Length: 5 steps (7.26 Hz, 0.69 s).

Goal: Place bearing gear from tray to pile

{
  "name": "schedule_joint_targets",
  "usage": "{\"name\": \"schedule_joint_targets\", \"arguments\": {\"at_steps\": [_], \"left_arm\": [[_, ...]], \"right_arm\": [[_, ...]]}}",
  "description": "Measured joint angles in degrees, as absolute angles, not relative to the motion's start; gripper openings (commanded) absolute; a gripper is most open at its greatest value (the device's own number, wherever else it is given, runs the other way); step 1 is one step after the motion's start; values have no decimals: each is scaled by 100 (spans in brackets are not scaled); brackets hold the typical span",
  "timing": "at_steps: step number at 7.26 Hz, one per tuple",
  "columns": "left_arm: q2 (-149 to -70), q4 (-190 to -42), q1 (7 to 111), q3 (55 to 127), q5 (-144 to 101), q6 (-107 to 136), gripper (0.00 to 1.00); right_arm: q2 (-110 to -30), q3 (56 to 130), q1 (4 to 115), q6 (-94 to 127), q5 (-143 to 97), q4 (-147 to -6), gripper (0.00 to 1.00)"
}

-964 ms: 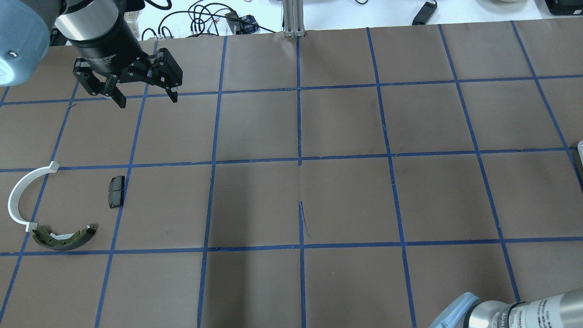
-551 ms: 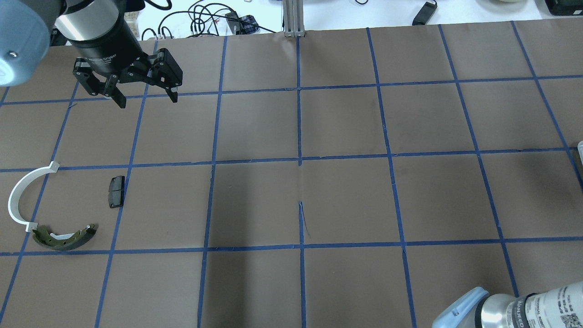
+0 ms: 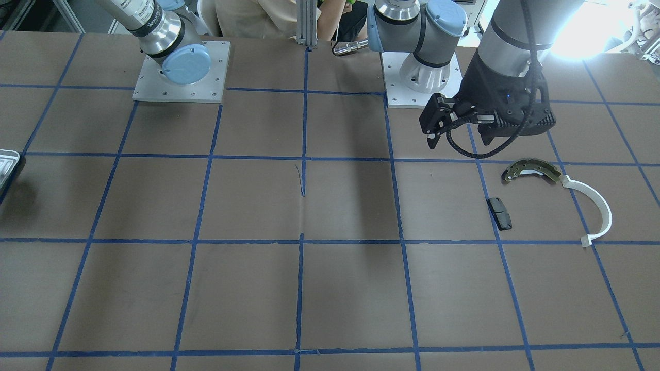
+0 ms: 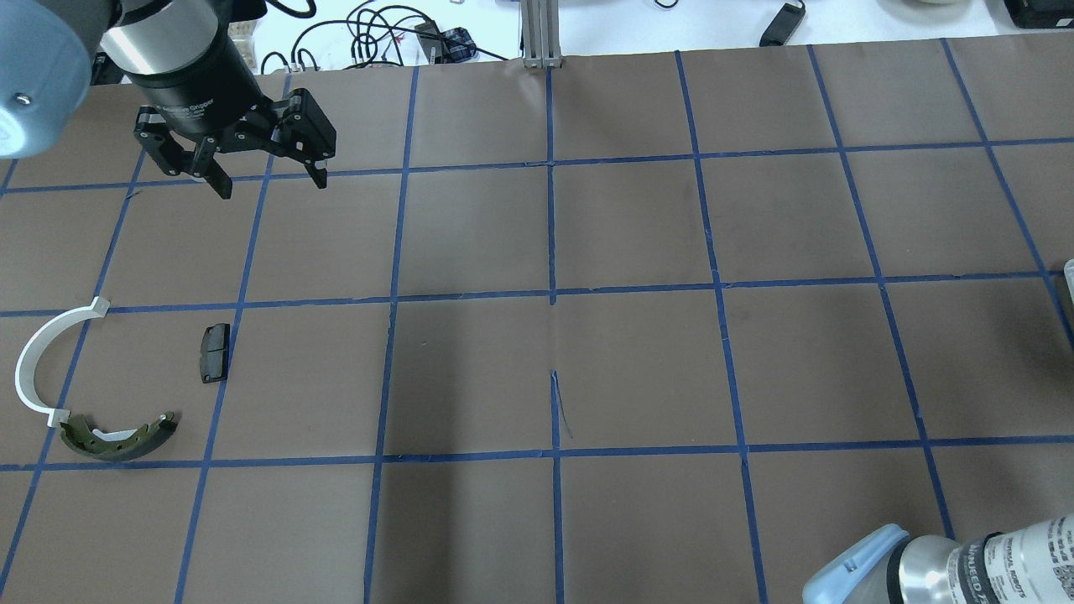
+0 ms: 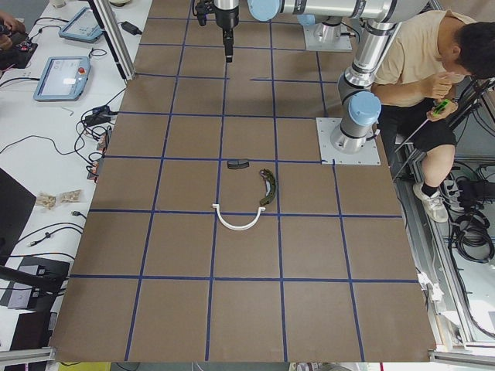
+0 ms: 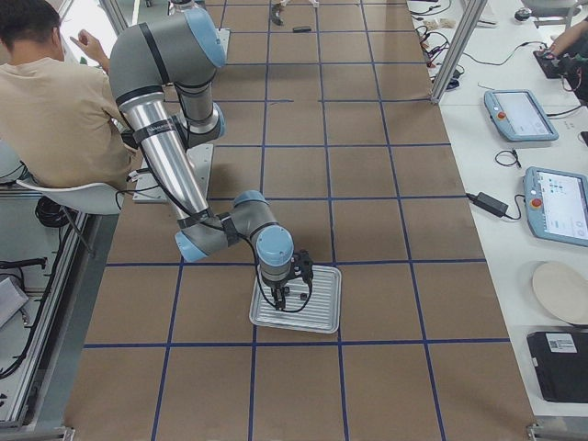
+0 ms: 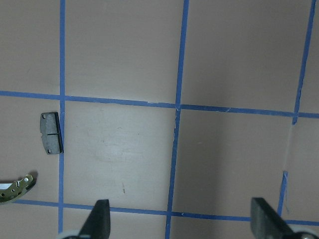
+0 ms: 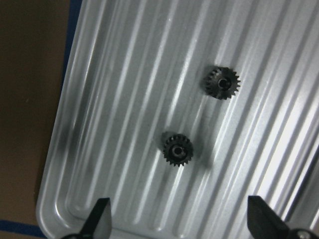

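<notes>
A brown surface [image 4: 638,226] was marked into squares by blue tape [image 4: 551,226]. Beside it stood a white bench [image 6: 510,241] carrying tablets [image 6: 520,114] and black cables [image 4: 373,33]. A person [image 5: 421,54] in a beige shirt sat nearby on a white chair [image 6: 78,195].

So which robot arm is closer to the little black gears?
Right. The right gripper hangs over the tray holding the gears; the left gripper is far away across the table.
</notes>
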State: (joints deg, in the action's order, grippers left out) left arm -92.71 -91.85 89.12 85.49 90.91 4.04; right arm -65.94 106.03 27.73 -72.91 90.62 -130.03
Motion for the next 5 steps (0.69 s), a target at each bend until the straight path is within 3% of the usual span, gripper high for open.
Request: {"name": "schedule_joint_targets", "arguments": {"at_steps": [2, 4, 5], "left_arm": [[-9272, -9185, 8912, 8551, 9088, 404, 100], [-9273, -9185, 8912, 8554, 9088, 410, 100], [-9273, -9185, 8912, 8561, 9088, 412, 100]], "right_arm": [[-6462, 10601, 2777, -7292, 8887, -13214, 84], [-6369, 10613, 2783, -7280, 8840, -13383, 54], [-6348, 10620, 2784, -7276, 8835, -13413, 45]]}}
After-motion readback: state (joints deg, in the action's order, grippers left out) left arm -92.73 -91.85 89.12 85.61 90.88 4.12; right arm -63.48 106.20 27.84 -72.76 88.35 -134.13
